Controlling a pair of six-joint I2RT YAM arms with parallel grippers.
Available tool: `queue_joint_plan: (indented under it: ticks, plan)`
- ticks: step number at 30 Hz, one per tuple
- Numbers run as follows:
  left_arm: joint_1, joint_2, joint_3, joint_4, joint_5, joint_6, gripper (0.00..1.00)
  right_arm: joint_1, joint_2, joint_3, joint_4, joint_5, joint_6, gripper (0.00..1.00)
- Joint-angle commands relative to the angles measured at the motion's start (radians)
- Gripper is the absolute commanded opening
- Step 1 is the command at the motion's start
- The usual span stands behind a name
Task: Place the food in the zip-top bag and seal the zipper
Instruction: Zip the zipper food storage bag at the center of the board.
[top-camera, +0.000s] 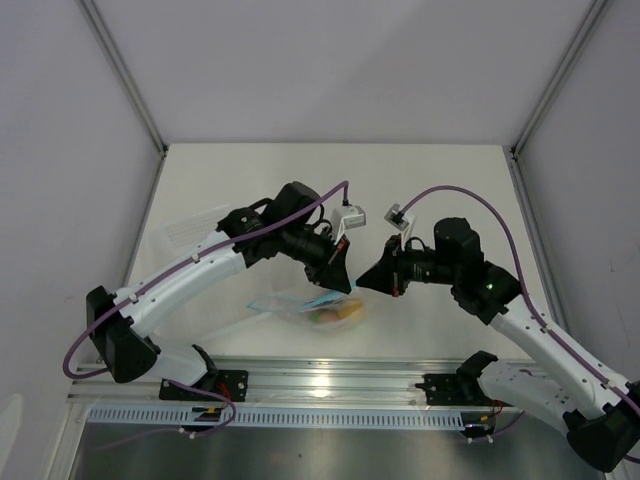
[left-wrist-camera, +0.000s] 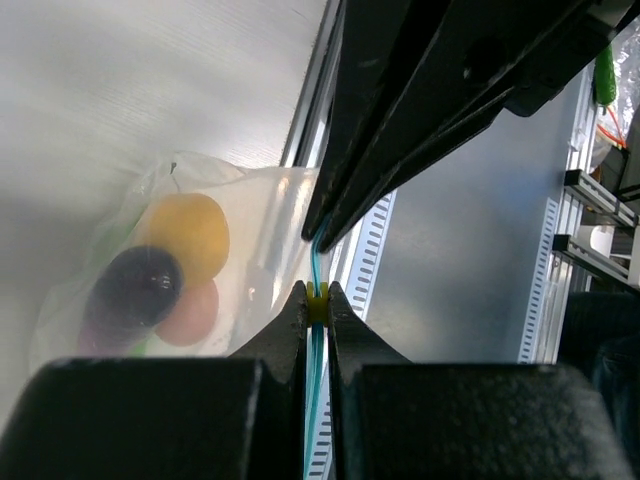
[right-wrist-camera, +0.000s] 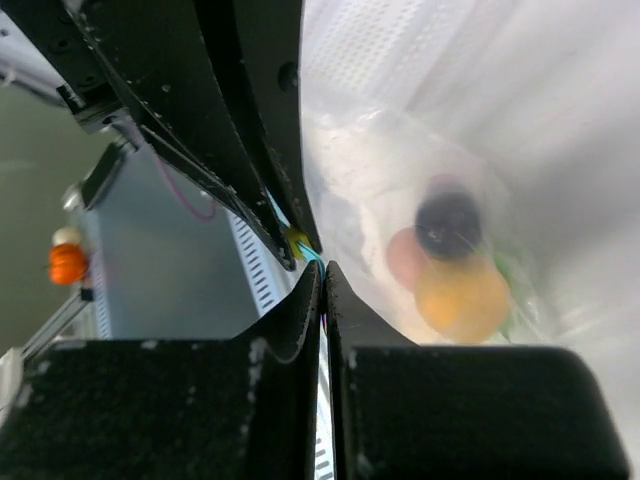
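The zip-top bag (top-camera: 308, 306) hangs between both grippers above the table's near edge, clear and crinkly. The food sits inside: a yellow piece (left-wrist-camera: 186, 234), a purple one (left-wrist-camera: 140, 286), a pink one (left-wrist-camera: 190, 313) and a green sliver (right-wrist-camera: 506, 272). My left gripper (left-wrist-camera: 317, 292) is shut on the zipper (left-wrist-camera: 316, 262), pinching its yellow slider (left-wrist-camera: 318, 303). My right gripper (right-wrist-camera: 323, 268) is shut on the same teal strip (right-wrist-camera: 311, 253), tip to tip with the left one. From above, the left gripper (top-camera: 345, 282) and right gripper (top-camera: 363, 282) meet nose to nose.
A white perforated basket (top-camera: 196, 228) lies at the left of the table behind the left arm. The metal rail (top-camera: 330, 380) with both arm bases runs along the near edge just below the hanging bag. Grey walls enclose the table.
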Motion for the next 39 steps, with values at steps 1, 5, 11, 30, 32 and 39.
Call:
queue_joint_plan:
  ticks: [1,5,11,30,32,39]
  plan:
    - [0.008,-0.022,0.035,-0.041,-0.001,-0.015,0.01,-0.007,-0.043,0.004,-0.054,0.232,-0.056,0.00]
    - [0.013,-0.033,0.039,-0.063,-0.015,-0.019,0.00,-0.008,-0.075,-0.003,-0.070,0.296,-0.065,0.00]
    - [0.019,-0.046,0.035,-0.102,-0.055,-0.018,0.01,-0.010,-0.098,-0.007,-0.103,0.383,-0.072,0.00]
    - [0.020,-0.214,-0.037,-0.202,-0.297,-0.076,0.01,-0.056,-0.120,0.030,-0.176,0.547,-0.092,0.00]
    - [0.020,-0.237,-0.050,-0.210,-0.330,-0.084,0.02,-0.056,-0.123,0.030,-0.179,0.561,-0.089,0.00]
    - [0.020,-0.289,-0.103,-0.218,-0.342,-0.094,0.01,-0.065,-0.136,0.039,-0.190,0.516,-0.092,0.00]
